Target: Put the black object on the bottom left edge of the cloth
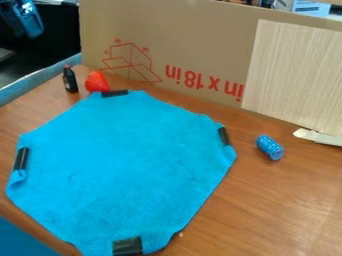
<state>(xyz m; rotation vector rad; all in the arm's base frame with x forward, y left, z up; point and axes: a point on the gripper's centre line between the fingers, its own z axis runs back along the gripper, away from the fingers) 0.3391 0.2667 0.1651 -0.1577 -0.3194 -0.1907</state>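
- Step in hand: the approach, judged as step 1 of the task. The black bottle (70,79), taken as the black object, stands off the cloth (123,165) and awaits pickup.
- Object location: upright on the wooden table (267,205), near its far left edge, just beside the red object (97,82) and apart from the cloth.
- Gripper location: the gripper (25,21) is in the upper left corner of the camera view, well apart from the bottle.
- Gripper state: cannot be determined; neither a wide nor a narrow setting can be confirmed, nor can a held part.
- Target: the bottom left edge (40,216) of the cloth, between the left black strip (21,158) and the bottom black strip (127,246).
- Identification: 4 black strips lie at the cloth margins. These are judged to be fixings; do not select them as the load.
- Next move: bring the gripper over the bottle, align with its body, lower, then close. Maintain clearance from the red object to the right of the bottle in the view.
- Subsequent move: lift clear of the cloth, carry toward the near left side, and set down upright.
- Caution: the bottle is narrow and may tip if struck off-centre. The cloth is rumpled near the left strip; select a flatter spot for release.
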